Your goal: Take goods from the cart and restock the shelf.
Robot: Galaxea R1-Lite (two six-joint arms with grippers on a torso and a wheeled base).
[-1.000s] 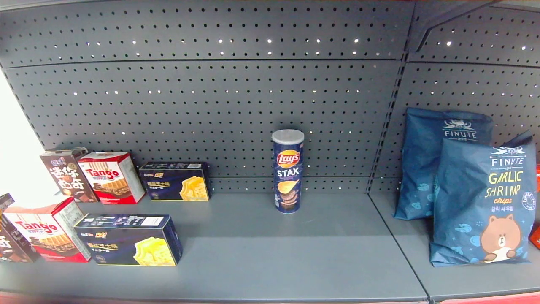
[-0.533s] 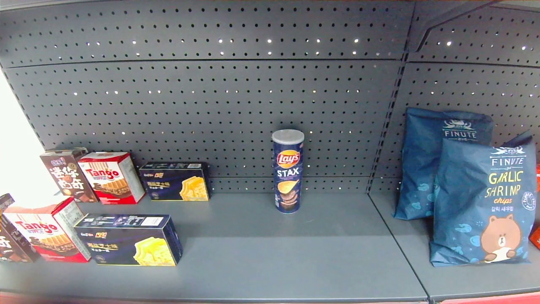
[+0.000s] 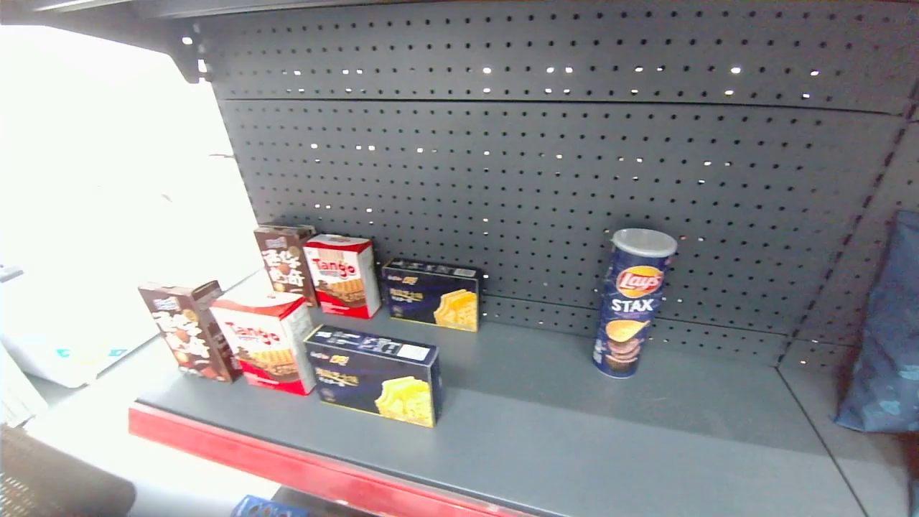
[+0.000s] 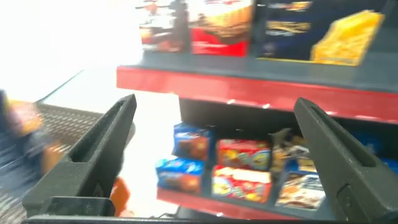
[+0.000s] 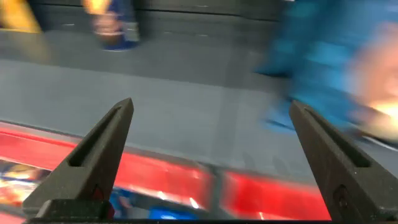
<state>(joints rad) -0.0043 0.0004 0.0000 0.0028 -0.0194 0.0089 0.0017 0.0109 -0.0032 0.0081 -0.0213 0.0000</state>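
Shelf point(image 3: 574, 445) is found partly stocked. Snack boxes point(image 3: 266, 343) are ranged in two rows at left, one chip can point(image 3: 632, 305) is stood upright at the far middle, and a blue bag point(image 3: 883, 337) is seen at right. Wide bare deck remains between boxes and can.

Left gripper point(image 4: 216, 104) is held before the red shelf edge, jaws spread, nothing gripped. Right gripper point(image 5: 211, 107) is likewise spread and empty, faced toward the shelf's near edge.

A dark mesh shape point(image 3: 57, 488) at near left is possibly the cart, but it is too blurred to confirm.

No item is judged picked at this point, and most of the restocking is judged outstanding.
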